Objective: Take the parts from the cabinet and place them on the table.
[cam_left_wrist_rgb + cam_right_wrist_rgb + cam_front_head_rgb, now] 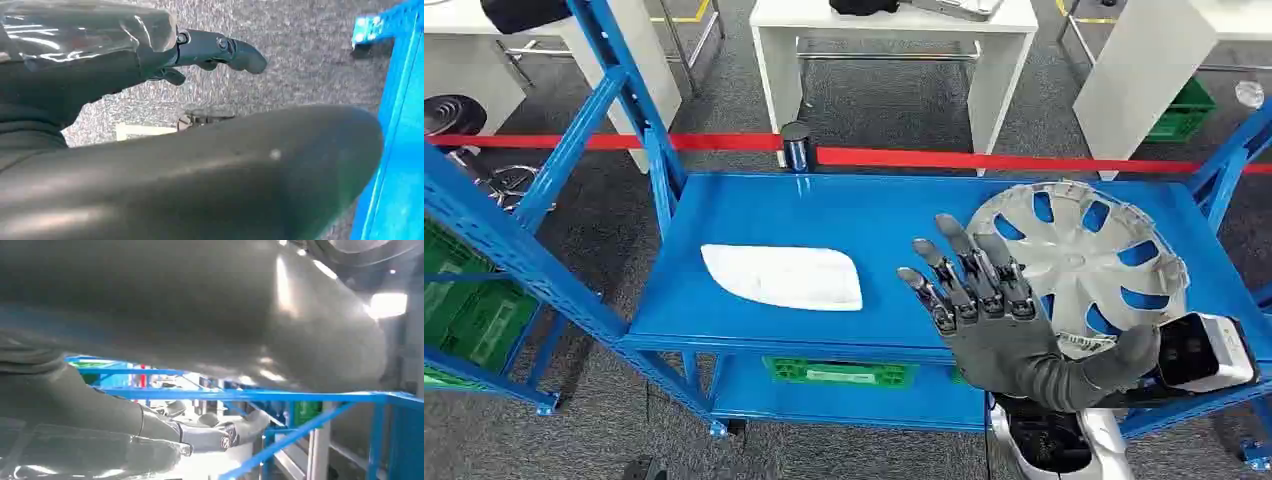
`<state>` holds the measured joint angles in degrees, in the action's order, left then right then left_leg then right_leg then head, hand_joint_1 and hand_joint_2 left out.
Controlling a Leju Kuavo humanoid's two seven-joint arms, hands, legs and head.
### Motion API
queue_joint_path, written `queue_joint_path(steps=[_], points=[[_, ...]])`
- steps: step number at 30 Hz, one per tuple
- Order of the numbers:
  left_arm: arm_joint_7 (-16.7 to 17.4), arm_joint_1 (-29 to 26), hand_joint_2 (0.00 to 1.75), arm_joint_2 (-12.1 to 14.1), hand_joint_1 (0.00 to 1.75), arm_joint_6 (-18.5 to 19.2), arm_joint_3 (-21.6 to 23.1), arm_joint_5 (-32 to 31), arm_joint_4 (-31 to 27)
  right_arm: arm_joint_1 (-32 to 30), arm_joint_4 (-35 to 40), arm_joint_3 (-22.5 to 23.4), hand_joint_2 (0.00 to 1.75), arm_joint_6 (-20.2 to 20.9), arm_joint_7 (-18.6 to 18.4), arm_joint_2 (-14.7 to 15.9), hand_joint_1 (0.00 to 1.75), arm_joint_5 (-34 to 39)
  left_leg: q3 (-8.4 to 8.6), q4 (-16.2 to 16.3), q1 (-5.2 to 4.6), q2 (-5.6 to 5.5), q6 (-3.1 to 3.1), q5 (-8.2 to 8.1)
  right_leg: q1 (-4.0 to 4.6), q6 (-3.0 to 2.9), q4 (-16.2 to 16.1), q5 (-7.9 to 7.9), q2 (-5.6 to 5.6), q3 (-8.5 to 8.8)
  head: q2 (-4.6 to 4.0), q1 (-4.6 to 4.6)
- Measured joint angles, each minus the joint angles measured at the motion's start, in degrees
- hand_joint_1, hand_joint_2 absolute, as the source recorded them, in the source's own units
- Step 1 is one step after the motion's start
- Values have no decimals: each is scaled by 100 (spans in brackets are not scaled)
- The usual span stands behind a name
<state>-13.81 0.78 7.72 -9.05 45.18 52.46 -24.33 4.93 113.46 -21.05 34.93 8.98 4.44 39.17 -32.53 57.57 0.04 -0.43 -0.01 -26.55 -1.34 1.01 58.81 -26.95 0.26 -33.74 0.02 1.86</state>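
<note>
On the blue cabinet shelf (824, 215) lie two parts: a flat white panel (782, 276) at front left and a round silver wheel cover (1079, 255) at right. My right hand (999, 320) is raised over the shelf's front edge, fingers spread, palm turned up, holding nothing. The right wrist view has that hand's thick thumb (200, 315) above blue shelf rails. My left hand (150, 150) hangs over grey carpet beside the blue frame (395, 125), one finger (220, 50) stretched out, with nothing in it.
A red tape barrier (904, 157) runs behind the cabinet, with a dark post (795, 146) on it. White tables (894, 40) stand beyond. Green crates sit at the left (474, 320) and on the lower shelf (839, 372). Slanted blue struts (574, 150) flank the shelf.
</note>
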Motion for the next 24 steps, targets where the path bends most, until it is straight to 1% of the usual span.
queue_joint_path(steps=[2,3,4,5,6,7,8,9,10,11,12,13,14,15,16,17,18,19,20,21,22,23,24], points=[[7,11,0,-4,0,18,2,-18,22,-12,0,9,0,0,0,7,0,-13,13,-4,22,16,-14,9,31,-60,2,4,29,-13,0,-7],[7,21,0,-9,0,35,2,-20,29,-12,0,7,0,13,2,5,0,-18,7,19,48,26,-31,-25,-28,-89,-13,19,48,2,0,-7],[9,24,0,-15,0,50,2,-29,42,-11,0,7,0,18,2,2,0,-24,-57,119,53,30,-70,-115,-21,-94,-16,16,58,15,0,-5],[11,37,0,-20,0,68,2,-37,55,-10,0,7,0,22,7,2,0,-24,-174,387,58,33,-98,-289,-19,-132,-15,18,65,21,0,20],[13,52,0,-26,0,89,2,-37,72,-9,0,7,0,22,7,0,0,-26,-390,844,63,33,-124,-511,-16,-134,-15,17,75,15,0,15],[20,55,0,-35,0,120,2,-42,92,-14,0,7,0,22,7,0,0,-26,-630,1338,65,33,-138,-703,-8,-136,-14,16,92,11,0,17],[30,56,0,-48,0,138,4,-44,112,-15,-2,7,0,20,0,0,0,-26,-818,1704,65,33,-140,-800,-2,-136,-13,16,113,11,0,17],[35,56,0,-59,0,162,4,-44,131,-15,-2,4,0,20,-7,0,0,-26,-904,1846,65,33,-132,-776,7,-137,-13,16,141,14,0,17],[37,58,0,-70,0,190,7,-52,151,-14,-4,7,0,22,-15,0,0,-26,-847,1684,62,31,-104,-606,19,-136,-13,15,179,22,0,15],[44,64,0,-81,0,212,7,-61,173,-12,-2,7,0,20,-24,0,0,-26,-669,1285,51,18,-61,-351,35,-136,-14,15,226,32,0,17],[48,71,0,-87,0,236,9,-64,186,-12,-2,7,0,20,-31,-2,0,-26,-465,844,39,-20,-4,-115,47,-136,-15,15,265,41,0,17],[52,80,0,-92,0,247,13,-72,212,-10,-2,7,0,20,-41,-2,0,-24,-243,376,17,-116,75,105,53,-135,-18,15,307,50,0,17],[59,101,0,-83,0,251,15,-72,243,-18,-4,7,0,20,-42,-4,0,-24,-118,162,28,-281,166,30,18,-126,-31,21,333,43,0,0],[68,97,0,-118,0,273,24,-72,280,-1,-7,7,0,20,-52,-2,0,-26,-102,115,-10,-274,175,62,26,-101,-30,36,370,13,0,-3],[72,117,0,-111,0,280,26,-77,300,-23,-9,7,0,20,-59,-11,0,-24,-78,106,-50,-247,185,56,-18,-79,-30,49,394,-6,0,39],[92,124,0,-118,0,289,26,-72,319,-35,-9,7,0,20,-63,-13,0,-28,-65,84,-54,-215,190,57,-34,-43,-65,72,431,-9,0,43],[92,137,0,-120,0,289,26,-72,332,-34,-9,4,0,20,-66,-13,0,-28,-10,-31,-59,-165,216,76,-11,-3,-112,98,471,5,0,41],[94,150,0,-136,0,297,26,-70,341,-39,-7,7,0,20,-70,-15,0,-26,79,-231,32,-93,186,138,18,-18,-64,67,389,-25,0,37],[94,159,0,-161,0,304,26,-70,354,-16,-9,9,0,20,-72,-15,0,-26,136,-323,5,-53,193,177,49,-21,117,-43,135,-120,0,9],[94,163,0,-171,0,304,26,-70,363,4,-11,9,0,20,-81,-15,0,-28,136,-325,4,-4,204,185,39,-43,484,-219,74,-299,0,6],[98,162,0,-181,0,304,26,-70,378,1,-15,11,0,20,-83,-15,0,-28,128,-319,1,51,205,183,29,-53,991,-415,59,-548,0,4],[100,161,0,-195,0,304,26,-70,391,-10,-22,9,0,15,-94,-15,0,-28,121,-318,-3,91,204,181,27,-45,1341,-534,53,-723,0,2],[98,162,0,-201,0,304,26,-70,405,-16,-33,9,0,15,-101,-15,0,-28,111,-311,-3,149,202,179,24,4,1659,-595,48,-891,0,2]])
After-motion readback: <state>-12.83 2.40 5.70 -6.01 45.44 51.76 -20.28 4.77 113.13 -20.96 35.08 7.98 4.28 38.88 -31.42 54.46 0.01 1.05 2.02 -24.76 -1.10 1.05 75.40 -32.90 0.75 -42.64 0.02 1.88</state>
